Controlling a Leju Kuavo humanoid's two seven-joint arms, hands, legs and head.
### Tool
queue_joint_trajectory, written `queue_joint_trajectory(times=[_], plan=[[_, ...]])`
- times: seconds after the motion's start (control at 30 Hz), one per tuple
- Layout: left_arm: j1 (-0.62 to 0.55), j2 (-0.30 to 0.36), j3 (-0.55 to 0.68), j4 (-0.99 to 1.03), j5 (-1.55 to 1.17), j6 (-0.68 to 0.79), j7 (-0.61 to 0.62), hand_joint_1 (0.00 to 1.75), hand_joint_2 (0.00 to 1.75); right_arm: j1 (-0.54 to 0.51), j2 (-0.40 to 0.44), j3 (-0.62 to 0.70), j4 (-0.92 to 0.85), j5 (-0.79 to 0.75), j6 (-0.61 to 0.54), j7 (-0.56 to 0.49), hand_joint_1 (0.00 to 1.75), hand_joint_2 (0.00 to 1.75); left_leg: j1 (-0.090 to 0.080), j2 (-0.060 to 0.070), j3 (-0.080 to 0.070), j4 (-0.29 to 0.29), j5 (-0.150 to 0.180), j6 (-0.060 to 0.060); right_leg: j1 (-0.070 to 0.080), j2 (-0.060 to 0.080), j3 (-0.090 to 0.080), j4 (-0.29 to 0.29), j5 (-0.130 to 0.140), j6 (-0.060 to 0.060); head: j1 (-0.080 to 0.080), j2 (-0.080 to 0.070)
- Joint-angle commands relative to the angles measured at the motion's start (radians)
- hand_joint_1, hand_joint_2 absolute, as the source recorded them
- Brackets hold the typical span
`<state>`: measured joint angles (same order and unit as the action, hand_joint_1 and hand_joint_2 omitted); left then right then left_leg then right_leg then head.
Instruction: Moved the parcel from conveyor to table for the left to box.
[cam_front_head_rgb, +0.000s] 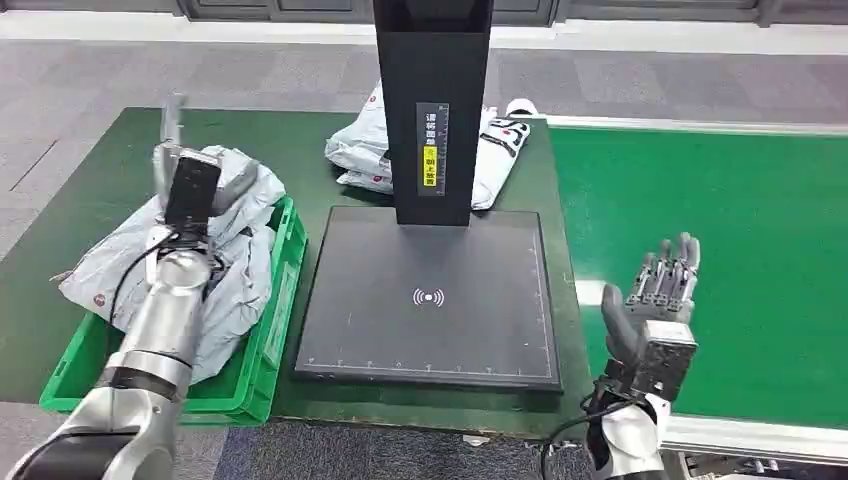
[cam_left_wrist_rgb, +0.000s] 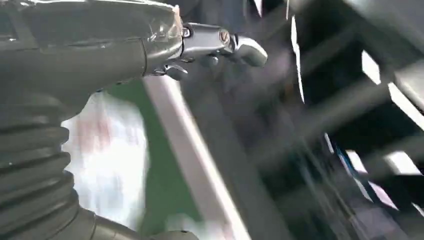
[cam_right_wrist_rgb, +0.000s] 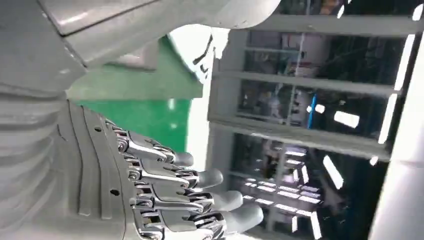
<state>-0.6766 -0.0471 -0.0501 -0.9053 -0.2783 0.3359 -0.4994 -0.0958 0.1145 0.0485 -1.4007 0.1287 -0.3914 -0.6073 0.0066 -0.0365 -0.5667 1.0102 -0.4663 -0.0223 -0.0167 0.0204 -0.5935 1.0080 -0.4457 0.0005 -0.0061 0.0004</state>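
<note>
Parcels, grey plastic mailers, lie heaped in the green box at the left end of the green table, spilling over its left rim. My left hand is raised above that heap; in the head view it is mostly behind its wrist camera, and the left wrist view is blurred, so I cannot tell whether its fingers are open or closed. Two more white mailers rest on the table behind the black post of the scanner stand, whose flat black plate sits just right of the box. My right hand hovers upright at the near edge of the green conveyor, fingers straight and apart, holding nothing.
</note>
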Motion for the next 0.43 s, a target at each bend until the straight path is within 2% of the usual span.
queue_joint_trajectory(times=[0.03,0.13,0.17,0.2,0.23,0.43], plan=[[-0.061,-0.219,-0.28,0.103,0.227,-0.07,-0.065,0.0,1.75,-0.169,-0.009,0.219,0.201,-0.033,-0.057,0.026,0.0,1.75,0.001,0.001,-0.002,0.001,0.001,0.002,0.001,-0.003,0.0,-0.001,0.002,0.001,0.0,0.0],[-0.064,-0.214,-0.283,0.101,0.228,-0.068,-0.064,0.0,1.75,-0.165,-0.009,0.222,0.199,-0.034,-0.061,0.024,0.0,1.75,0.001,0.002,-0.003,0.002,0.001,0.002,0.001,-0.004,-0.001,-0.002,0.003,0.002,0.0,0.0],[-0.064,-0.208,-0.286,0.096,0.233,-0.07,-0.062,0.0,1.75,-0.163,-0.012,0.225,0.195,-0.036,-0.062,0.024,0.0,0.0,0.001,0.003,-0.002,0.002,0.0,0.001,0.0,-0.001,-0.001,-0.001,0.002,0.002,0.0,0.0],[-0.067,-0.216,-0.284,0.1,0.282,-0.092,-0.052,0.0,1.75,-0.164,-0.016,0.237,0.196,-0.041,-0.068,0.029,0.0,0.0,0.001,0.005,-0.002,0.002,0.0,0.001,0.001,-0.001,-0.001,-0.002,0.003,0.002,0.0,0.0],[-0.079,-0.228,-0.307,0.123,0.293,-0.101,-0.044,0.0,1.75,-0.163,-0.011,0.24,0.204,-0.05,-0.082,0.03,0.0,1.75,0.001,0.004,-0.002,0.003,0.0,0.001,0.0,-0.001,-0.001,-0.001,0.002,0.002,0.0,0.0],[-0.082,-0.245,-0.315,0.141,0.295,-0.089,-0.053,0.0,1.75,-0.163,-0.005,0.247,0.215,-0.051,-0.086,0.031,0.0,1.75,0.001,0.003,-0.004,0.002,0.001,0.001,0.001,-0.001,-0.002,-0.001,0.003,0.002,0.0,0.0]])
